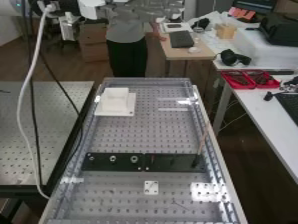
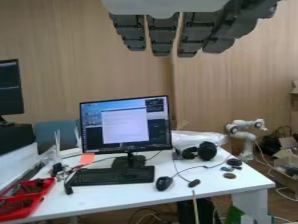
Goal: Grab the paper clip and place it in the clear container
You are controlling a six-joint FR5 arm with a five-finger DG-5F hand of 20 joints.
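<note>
At the top of the high view, the hand (image 1: 158, 11) is raised beyond the bench's far end. In the wrist view the hand (image 2: 163, 34) has straight fingers with nothing between them. A whitish box (image 1: 116, 101) stands on a pale plate at the bench's far left; whether it is the clear container I cannot tell. A thin, faint line (image 1: 178, 204) lies on the perforated bench top near the front, possibly the paper clip. The hand is well away from both.
Across the bench (image 1: 126, 137) lies a dark strip (image 1: 142, 162) with small round fittings and a thin upright stick at its right end. A small white plate (image 1: 151, 188) sits nearer. Right of the bench is a desk (image 1: 266, 112) with red trays (image 1: 249, 80).
</note>
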